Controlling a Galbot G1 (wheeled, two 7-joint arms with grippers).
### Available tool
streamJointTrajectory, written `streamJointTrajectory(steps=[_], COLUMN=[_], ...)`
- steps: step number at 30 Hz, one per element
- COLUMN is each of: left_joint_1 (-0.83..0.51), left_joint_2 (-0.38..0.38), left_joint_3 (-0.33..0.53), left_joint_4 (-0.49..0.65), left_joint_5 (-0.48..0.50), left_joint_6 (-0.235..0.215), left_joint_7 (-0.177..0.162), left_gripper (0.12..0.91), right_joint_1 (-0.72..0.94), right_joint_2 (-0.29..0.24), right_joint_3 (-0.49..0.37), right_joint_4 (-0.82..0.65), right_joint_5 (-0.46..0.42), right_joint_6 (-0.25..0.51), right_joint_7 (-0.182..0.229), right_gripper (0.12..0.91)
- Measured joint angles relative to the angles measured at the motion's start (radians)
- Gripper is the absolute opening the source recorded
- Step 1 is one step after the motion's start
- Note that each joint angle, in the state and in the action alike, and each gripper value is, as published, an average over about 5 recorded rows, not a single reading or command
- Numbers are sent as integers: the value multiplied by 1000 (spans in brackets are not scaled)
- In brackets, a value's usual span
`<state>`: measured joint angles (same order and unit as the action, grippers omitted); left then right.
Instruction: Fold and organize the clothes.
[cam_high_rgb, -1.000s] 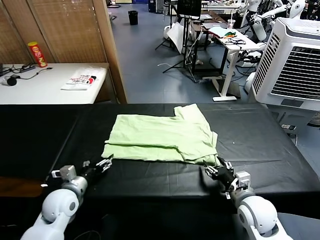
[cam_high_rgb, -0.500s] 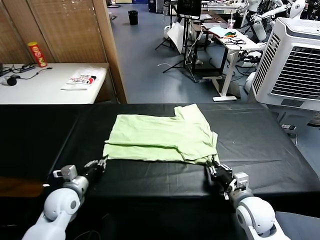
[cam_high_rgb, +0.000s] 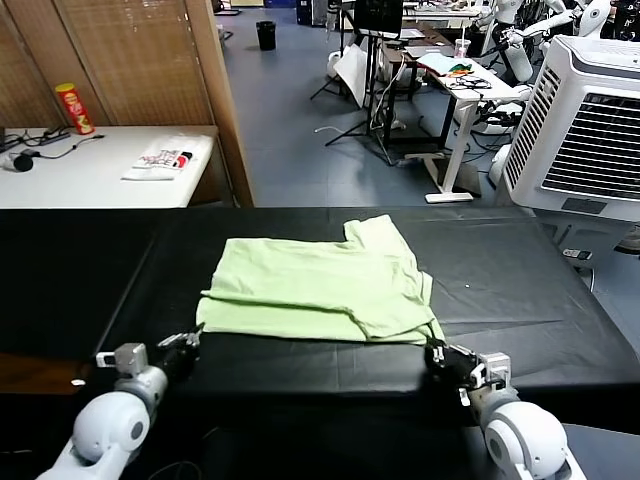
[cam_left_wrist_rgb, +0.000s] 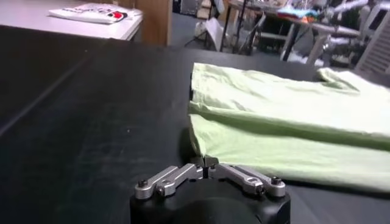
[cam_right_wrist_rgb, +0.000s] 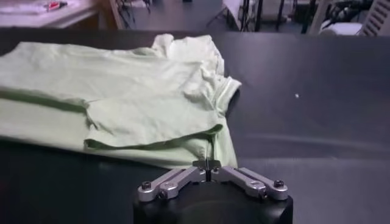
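T-shirt (cam_high_rgb: 320, 290): pale green, folded, flat on black tabletop (cam_high_rgb: 520, 290)
left end effector (cam_high_rgb: 190, 340): pinched shut on near-left hem corner
right end effector (cam_high_rgb: 437, 352): pinched shut on near-right hem corner

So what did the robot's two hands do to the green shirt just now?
Both grippers closed on the near edge of the pale light-green cotton T-shirt: the left gripper at its left corner, the right gripper at its right corner. Then both drew back toward the robot, dragging the shirt nearer the front of the black table. The shirt is still folded, and the white packet behind hasn't moved.
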<state>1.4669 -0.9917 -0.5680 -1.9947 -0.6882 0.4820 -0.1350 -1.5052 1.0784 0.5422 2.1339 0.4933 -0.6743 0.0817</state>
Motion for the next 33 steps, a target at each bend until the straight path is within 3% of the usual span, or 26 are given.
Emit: streamJointTrajectory(steps=[7, 15, 17, 19, 22, 28, 30, 33], left_joint_1=[137, 268, 282, 289, 293, 302, 309, 303], left_joint_2=[17, 11, 6, 1, -4, -5, -1, 7], left_joint_3=[-38, -71, -74, -75, -77, -87, -97, -116], left_joint_4=[-126, -202, -209, -217, -230, -262, -278, -305], left_joint_5=[11, 19, 18, 16, 15, 14, 11, -2], left_joint_6=[30, 50, 52, 52, 52, 78, 97, 121], left_joint_7=[-29, -38, -39, -41, -43, -62, -73, -82], left_gripper=[129, 129, 132, 154, 274, 608, 711, 785], right_joint_1=[-95, -154, -161, -168, -180, -208, -212, -191], right_joint_2=[-4, 5, 9, 9, 6, -2, -5, -16], right_joint_3=[31, 45, 46, 50, 62, 86, 97, 114], right_joint_4=[71, 115, 127, 140, 161, 215, 235, 245], right_joint_5=[-5, -11, -11, -12, -14, -5, 12, 49], right_joint_6=[-22, -20, -15, -9, -4, -9, -10, -11], right_joint_7=[21, 18, 17, 16, 12, 10, 13, 28], right_gripper=[122, 128, 172, 266, 433, 736, 776, 795])
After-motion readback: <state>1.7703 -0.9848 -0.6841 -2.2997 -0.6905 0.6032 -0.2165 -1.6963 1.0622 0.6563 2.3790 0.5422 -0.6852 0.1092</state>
